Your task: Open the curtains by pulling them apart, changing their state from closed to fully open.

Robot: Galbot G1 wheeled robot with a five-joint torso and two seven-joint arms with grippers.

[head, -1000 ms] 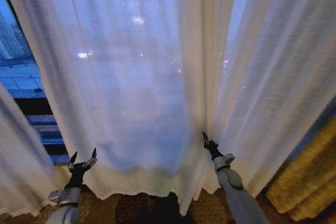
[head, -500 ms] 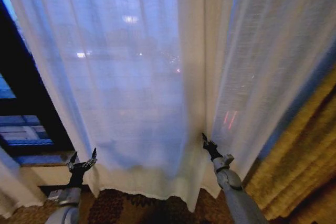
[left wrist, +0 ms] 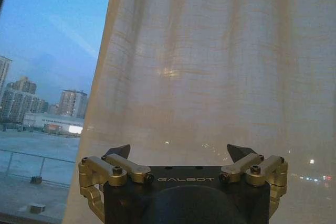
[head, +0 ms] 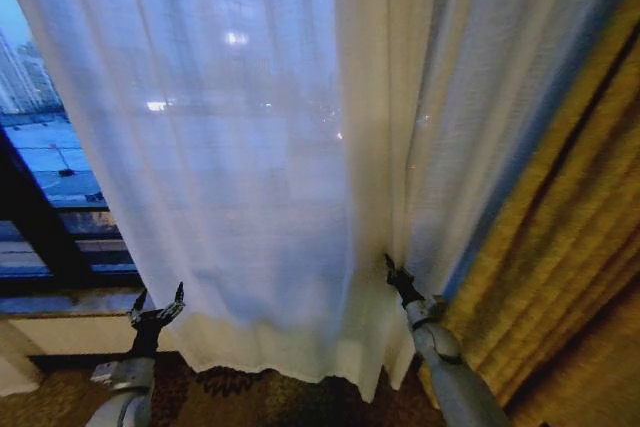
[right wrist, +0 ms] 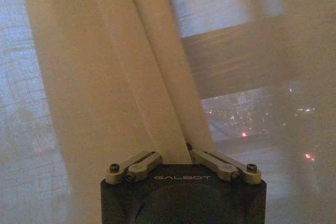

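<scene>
At the left, bare window (head: 50,177) shows the city beyond. The left gripper (head: 157,305) hovers low by the curtain's edge, jaws apart, holding nothing. The sheer curtains (head: 250,147) hang across the middle. The right gripper (head: 391,269) has its jaws clamped on a bunched fold. Mustard drapes (head: 570,247) hang at the right.

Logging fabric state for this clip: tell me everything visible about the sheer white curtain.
The sheer white curtain is thin, translucent woven fabric in vertical pleats; city lights and buildings show through it. It hangs to the patterned carpet, its wavy hem just above the floor. Bare window shows at its left edge. The right claw is shut on a bunched fold near the bottom, beside the mustard-gold drape. The left claw is open, apart from the fabric.
</scene>
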